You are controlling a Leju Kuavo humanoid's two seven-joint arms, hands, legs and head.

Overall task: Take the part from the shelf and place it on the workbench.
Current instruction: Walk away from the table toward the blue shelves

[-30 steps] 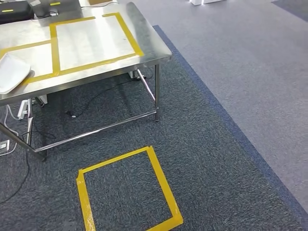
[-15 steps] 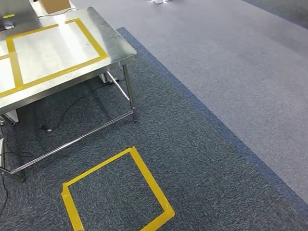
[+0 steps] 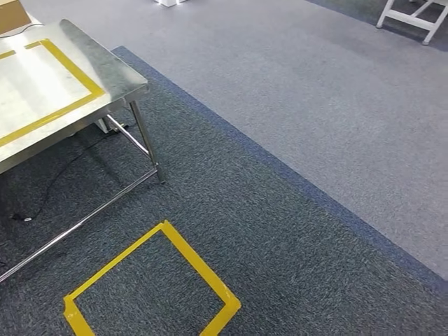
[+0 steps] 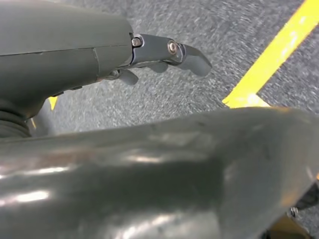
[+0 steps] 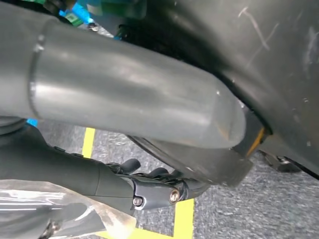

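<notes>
Head down, looking across dark carpet. The table [image 3: 121, 77] pokes in from the left with just its near right corner showing, bare steel ringed by yellow tape [image 3: 79, 71]. A cardboard box [image 3: 10, 15] sits at its far edge. Under the corner a slanted leg [image 3: 148, 143] comes down to the carpet and a low rail [image 3: 79, 224] runs off left from it.

On the floor in front of that, a taped square [image 3: 198, 260], well apart from the table leg. To the right a blue strip [image 3: 296, 176] borders the carpet, with paler floor beyond it and a white frame [image 3: 412, 17] far off in the top right corner.

My left hand [image 4: 112, 55] hangs over the carpet beside the floor tape. Its fingers [image 4: 188, 55] are stretched out with nothing between them.

My right hand [image 5: 112, 186] also hangs low above the tape. Some crinkled clear plastic lies by the back of the hand and wrist, clear of the dark fingers. I see no part at those fingers.
</notes>
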